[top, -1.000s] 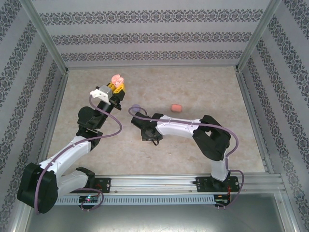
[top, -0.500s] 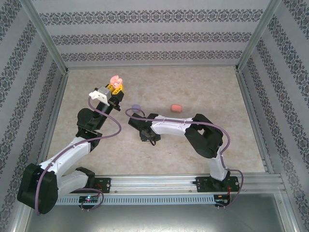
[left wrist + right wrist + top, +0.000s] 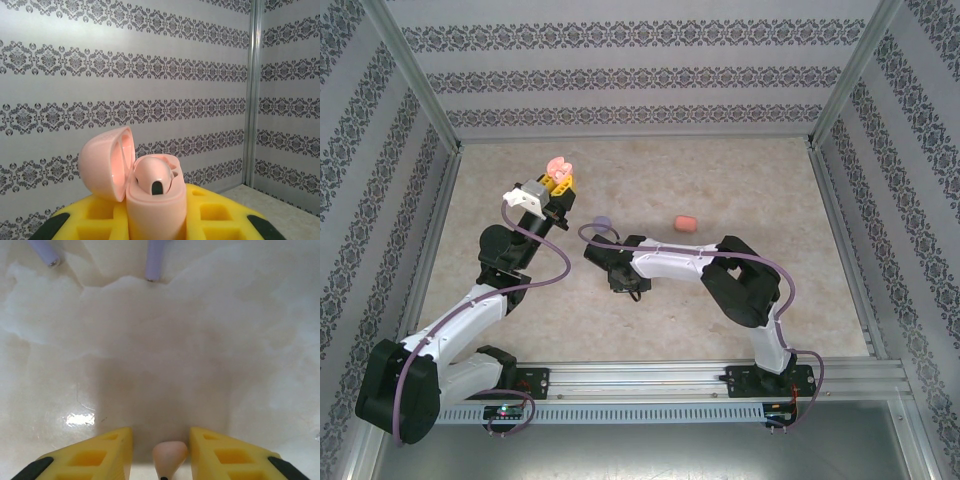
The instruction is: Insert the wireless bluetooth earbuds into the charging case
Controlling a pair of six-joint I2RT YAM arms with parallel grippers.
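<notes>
Folded in at the elbow since a second ago, the right arm, with the right gripper (image 3: 628,288) drawn a little leftward and a small purple shape (image 3: 601,222) uncovered just beyond it. No change to speak of on the left side.

Clenched in the left gripper (image 3: 560,183), raised off the table (image 3: 770,180) toward the far left: the pink charging case (image 3: 558,165). From the left wrist, held upright between yellow fingers (image 3: 220,217), with the lid (image 3: 107,162) swung open and tilted leftward. Already seated in the case: one pale pink earbud (image 3: 155,175), a dark spot facing the camera.

Pointed down at the table near the middle: the right gripper. From the right wrist, yellow fingers (image 3: 95,455) a narrow way apart, with a second pale pink earbud (image 3: 169,454) between them, rounded toward the top and narrowing toward the bottom edge. A sliver of gap on its left side, against or nearly against the finger on its right. Cannot tell whether pinched or merely flanked. Beyond, at the top edge of that view, two purple earbud stems (image 3: 152,260) lying on the marbled surface, apart from each other.

Well to the right of the purple shape, alone on the table: a coral-red item (image 3: 686,222), too small to tell case from earbuds.
</notes>
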